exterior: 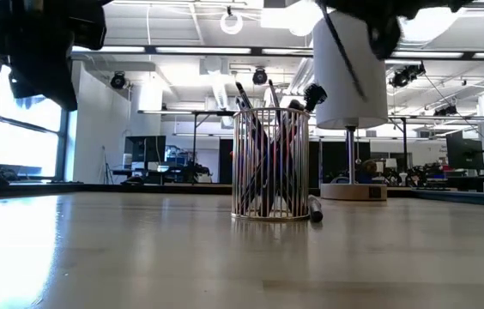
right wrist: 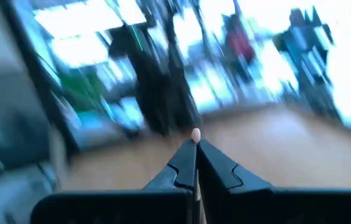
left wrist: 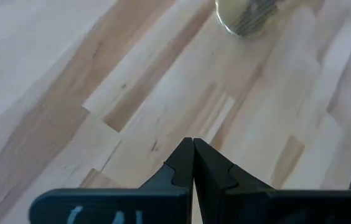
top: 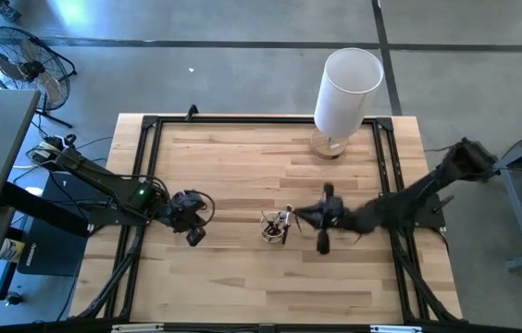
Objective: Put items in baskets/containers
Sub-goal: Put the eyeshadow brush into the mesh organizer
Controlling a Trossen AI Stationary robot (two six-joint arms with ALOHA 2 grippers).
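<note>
- At the left of the table (top: 233, 277): left gripper (left wrist: 193, 152), over bare wood, well apart from the work. Fingers pressed flat together with nothing between them.
- Ahead of that gripper, near the table's middle: metal-wire cup (top: 272, 225), small, round and upright, with vertical ribs showing in the low view.
- Inside the cup: a bundle of brushes (exterior: 263, 137), leaning at mixed angles, bristle tips and handle ends above the rim.
- Just beside the cup's foot: one loose brush (exterior: 315, 209), dark, flat on the wood, not yet in.
- Just right of the cup: right gripper (top: 305, 217), plainly the nearer of the two and raised above rim height. Fingers clenched on a held brush (exterior: 345, 56).
- Held brush: thin and dark, hanging at a slant in the low view. A pale end pokes out just past the fingertips in the right wrist view.
- What the coming move likely turns on: the cup's mouth lies a little to the left of and below the clenched fingers. Probably needs the brush's long axis brought closer to upright and its lower end carried over the opening before letting go.
- Possible snag: little free room among the standing brushes.
- Far edge, right of centre: white cylinder (top: 346, 88) on its base, clear of the action.
</note>
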